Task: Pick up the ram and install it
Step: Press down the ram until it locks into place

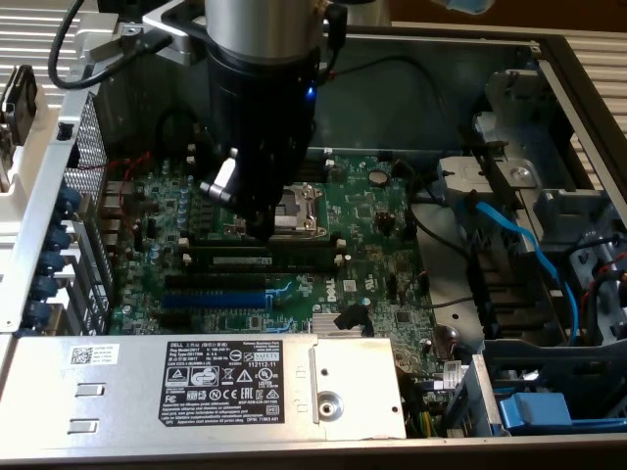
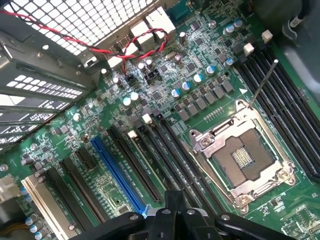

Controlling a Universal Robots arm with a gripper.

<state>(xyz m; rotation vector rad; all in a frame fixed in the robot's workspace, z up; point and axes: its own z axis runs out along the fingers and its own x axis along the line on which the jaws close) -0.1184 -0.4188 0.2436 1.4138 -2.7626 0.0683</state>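
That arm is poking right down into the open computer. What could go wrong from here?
1. The shut pincer hangs low over the memory slots, beside the open processor socket; drifting sideways could bend its fine contacts.
2. The memory stick lies along a slot; pressed unevenly, it might seat crooked.
3. The red and black wires run loose across the green board and could snag.

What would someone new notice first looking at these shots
The big black robot arm dominates, reaching down into an open computer case over the green motherboard. Just below it lies the silver processor socket, with the ram sitting in a black slot on the near side. A blue expansion slot stands out beside the power supply.
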